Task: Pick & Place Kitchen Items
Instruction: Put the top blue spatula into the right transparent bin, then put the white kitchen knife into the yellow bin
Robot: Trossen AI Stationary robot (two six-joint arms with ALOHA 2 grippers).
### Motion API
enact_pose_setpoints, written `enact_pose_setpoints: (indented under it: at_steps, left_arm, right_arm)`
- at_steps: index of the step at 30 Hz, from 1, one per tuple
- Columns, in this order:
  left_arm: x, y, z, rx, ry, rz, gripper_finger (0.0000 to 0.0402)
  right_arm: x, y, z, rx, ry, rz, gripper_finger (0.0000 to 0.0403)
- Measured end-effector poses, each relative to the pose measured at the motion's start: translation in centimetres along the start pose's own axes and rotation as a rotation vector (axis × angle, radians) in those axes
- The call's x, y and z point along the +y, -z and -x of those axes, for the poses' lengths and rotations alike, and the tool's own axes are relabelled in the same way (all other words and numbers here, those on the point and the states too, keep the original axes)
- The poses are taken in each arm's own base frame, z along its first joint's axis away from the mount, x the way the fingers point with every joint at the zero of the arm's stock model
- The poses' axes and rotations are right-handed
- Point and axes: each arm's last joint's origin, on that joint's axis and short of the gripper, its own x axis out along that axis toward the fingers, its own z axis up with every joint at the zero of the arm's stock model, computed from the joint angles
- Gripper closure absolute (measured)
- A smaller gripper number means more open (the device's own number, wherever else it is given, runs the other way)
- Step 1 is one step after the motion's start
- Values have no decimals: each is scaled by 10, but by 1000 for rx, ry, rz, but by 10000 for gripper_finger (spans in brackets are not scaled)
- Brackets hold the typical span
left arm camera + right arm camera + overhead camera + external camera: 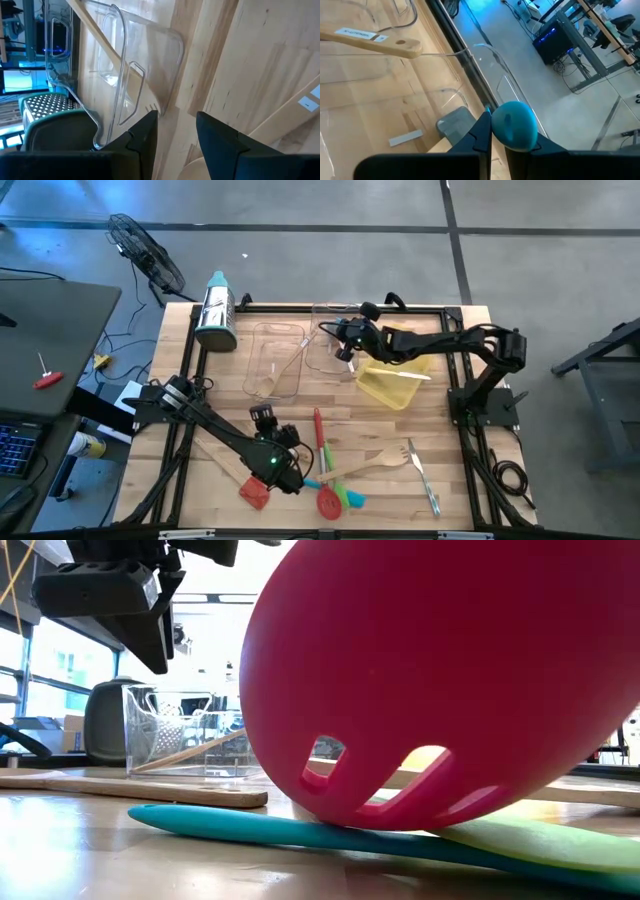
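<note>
Wooden table (330,405), high view: pale planks in a black frame, grey floor all round, a fan (145,250) standing off the far left corner.
Grater (215,310): lying at the far left edge.
Clear tray (275,360): far middle, with a wooden spoon (290,362) slanting across it.
Yellow tray (395,380): further right.
Near pile: red slotted spoon (325,500), teal spatula (350,497) and wooden fork (375,465) crossing; metal cutlery (420,475) to their right.
Left gripper (288,475): raised at the pile's left.
Right gripper (345,345): above the far trays.
Low view: the red spoon's head fills the picture, resting on the teal handle; bright windows behind.
Left wrist view: fingers (220,145) apart, planks and the end of a wooden utensil between.
Right wrist view: fingers clamped on a teal-ended utensil (515,125), desks and cables on the floor beyond.
</note>
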Motion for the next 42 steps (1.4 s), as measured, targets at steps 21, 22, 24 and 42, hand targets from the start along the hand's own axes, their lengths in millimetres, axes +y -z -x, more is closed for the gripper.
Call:
enact_pose_setpoints:
  at_steps: [21,22,24,42]
  left_arm:
    - [-2,-2,0,-28,9,20,270]
    - [-2,-2,0,-26,11,22,270]
    - [-2,-2,0,-20,16,23,270]
    - [-3,-2,0,-15,29,28,270]
  right_arm:
    - [3,2,-1,-11,-150,-48,307]
    - [4,1,0,-19,-179,-49,306]
    - [6,1,0,-32,-222,-53,305]
    - [49,-29,50,-238,-253,1,130]
